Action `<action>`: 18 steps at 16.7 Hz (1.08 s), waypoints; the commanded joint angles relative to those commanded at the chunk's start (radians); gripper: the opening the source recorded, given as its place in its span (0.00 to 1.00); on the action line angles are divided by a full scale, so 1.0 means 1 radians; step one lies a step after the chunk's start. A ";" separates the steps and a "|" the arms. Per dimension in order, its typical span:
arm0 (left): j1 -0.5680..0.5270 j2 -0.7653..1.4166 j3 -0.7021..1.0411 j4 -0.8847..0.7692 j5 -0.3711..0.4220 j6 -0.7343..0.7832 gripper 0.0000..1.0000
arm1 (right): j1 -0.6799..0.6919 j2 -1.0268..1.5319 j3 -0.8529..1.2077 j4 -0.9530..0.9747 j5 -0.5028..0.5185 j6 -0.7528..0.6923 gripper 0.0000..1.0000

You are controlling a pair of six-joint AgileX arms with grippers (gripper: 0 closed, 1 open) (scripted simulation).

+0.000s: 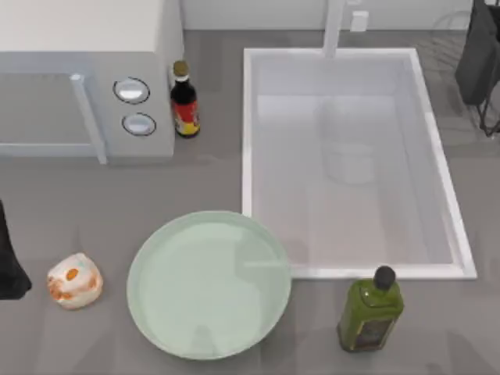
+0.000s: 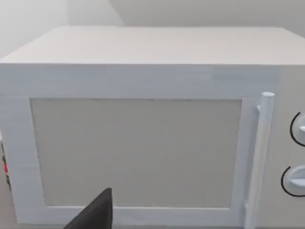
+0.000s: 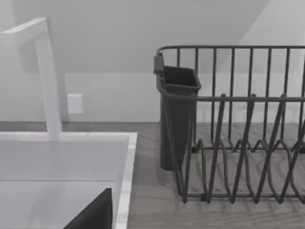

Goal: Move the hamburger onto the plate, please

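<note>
The hamburger (image 1: 75, 280), a small lumpy cream-white item with orange-red patches, lies on the grey table at the front left. Just to its right sits the plate (image 1: 209, 283), a large round pale mint-green dish with nothing on it. My left gripper (image 1: 11, 262) is a dark shape at the table's left edge, a short way left of the hamburger and apart from it. My right gripper (image 1: 478, 53) is out of the top view, well away from both.
A white microwave (image 1: 86, 86) stands at the back left, with a dark sauce bottle (image 1: 185, 101) beside it. A white sink basin (image 1: 351, 156) takes up the right middle. A green oil bottle (image 1: 371, 311) stands at the front right. A dark dish rack (image 3: 238, 138) is at the far right.
</note>
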 joint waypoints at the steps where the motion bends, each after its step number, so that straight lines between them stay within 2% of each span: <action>1: 0.000 0.000 0.000 0.000 0.000 0.000 1.00 | 0.000 0.000 0.000 0.000 0.000 0.000 1.00; 4: -0.003 0.033 0.032 -0.025 -0.001 0.020 1.00 | 0.000 0.000 0.000 0.000 0.000 0.000 1.00; 8: -0.028 0.221 0.191 -0.156 0.002 0.122 1.00 | 0.000 0.000 0.000 0.000 0.000 0.000 1.00; 11: -0.060 0.473 0.366 -0.302 0.005 0.240 1.00 | 0.000 0.000 0.000 0.000 0.000 0.000 1.00; 18: -0.149 1.220 0.798 -0.676 0.004 0.552 1.00 | 0.000 0.000 0.000 0.000 0.000 0.000 1.00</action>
